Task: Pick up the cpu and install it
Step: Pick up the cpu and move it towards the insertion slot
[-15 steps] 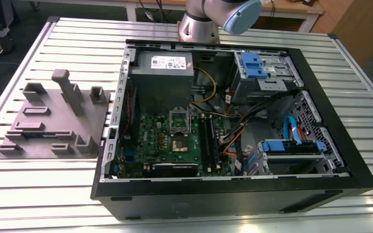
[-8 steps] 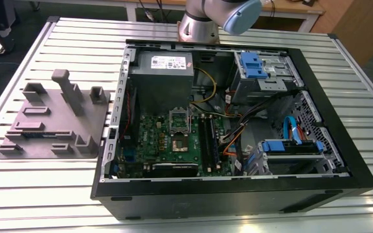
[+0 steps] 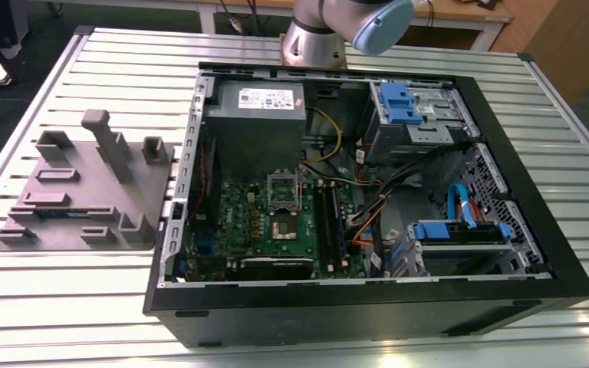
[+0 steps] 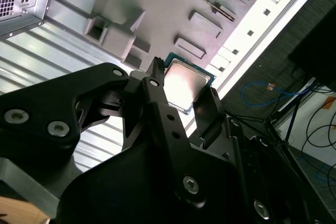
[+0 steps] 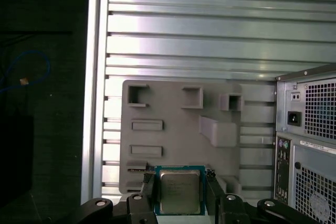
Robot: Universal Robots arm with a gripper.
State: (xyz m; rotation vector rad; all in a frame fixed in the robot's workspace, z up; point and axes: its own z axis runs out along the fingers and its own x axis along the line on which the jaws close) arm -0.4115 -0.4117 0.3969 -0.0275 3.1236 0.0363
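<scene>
the cpu point(image 5: 180, 196) sits pinched edge to edge in the gripper point(image 5: 180, 178), its shiny metal top facing back up toward the wrist; in both wrist views the two black fingers point(image 5: 148, 192) press against opposite sides of it, closed on the chip with nothing else between them; well beneath the hand lies the grey moulded tray point(image 5: 173, 114) on the slatted metal table point(image 5: 184, 24), apart from the chip, so the pick looks done; off to one side of the hand, lower down, stands the rear of the open computer case point(image 5: 310, 129); in the exterior view the motherboard point(image 3: 243, 207) shows inside it, and its socket point(image 3: 282, 224) appears bare, far from the hand; i'd judge the carry and the seating are what is left.
</scene>
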